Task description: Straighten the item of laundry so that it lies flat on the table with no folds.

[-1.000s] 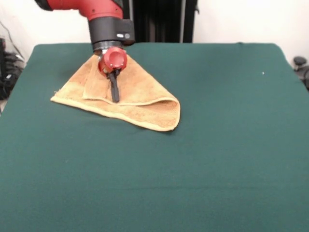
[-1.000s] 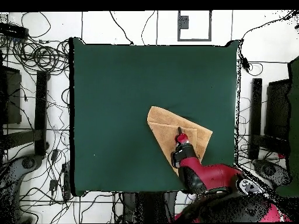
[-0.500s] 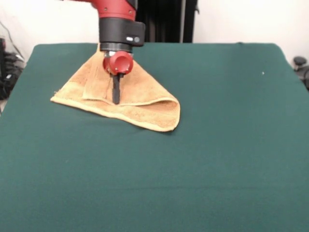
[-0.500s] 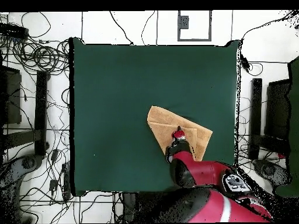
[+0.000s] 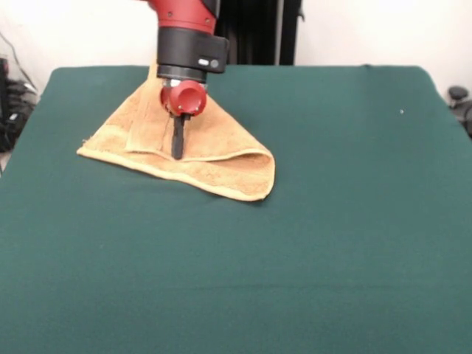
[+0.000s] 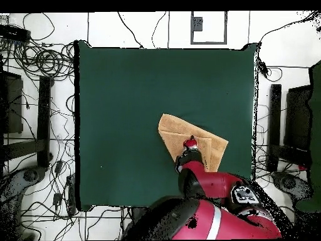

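Note:
The item of laundry, an orange-tan towel, lies folded into a rough triangle on the far left part of the green table. An upper layer is doubled over the lower one, with a rounded fold at its right corner. My gripper points down at a slant from the red wrist. It shows as one thin black bar, its tips on the front edge of the upper layer, shut on that edge. In the overhead view the towel sits on the table near the robot's side, and the arm covers part of it around the gripper.
Cables and stands surround the table on the floor. A small white speck lies on the cloth at the far right.
The wrist has turned a little over the towel, still tilted. The fingertips stayed at the same spot on the fold edge, and the towel has not moved.

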Controlling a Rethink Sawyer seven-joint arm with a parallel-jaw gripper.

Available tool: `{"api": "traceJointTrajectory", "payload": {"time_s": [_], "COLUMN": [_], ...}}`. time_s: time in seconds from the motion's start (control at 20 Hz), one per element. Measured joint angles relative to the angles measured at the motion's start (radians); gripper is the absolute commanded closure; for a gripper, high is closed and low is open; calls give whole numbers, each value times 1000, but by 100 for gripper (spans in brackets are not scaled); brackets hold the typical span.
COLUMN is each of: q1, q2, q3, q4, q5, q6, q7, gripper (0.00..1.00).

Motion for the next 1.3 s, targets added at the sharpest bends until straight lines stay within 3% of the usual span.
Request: {"api": "traceJointTrajectory", "payload": {"time_s": [0.35,0.85,1.3], "q1": [-41,-130,-210], "q2": [-49,-126,-143], "q3": [66,185,184], "q4": [-6,-48,-74], "q5": [-16,-35,-170], "q6": [152,535,628], "q7": [0,-1,-33], "gripper": [100,100,100]}}
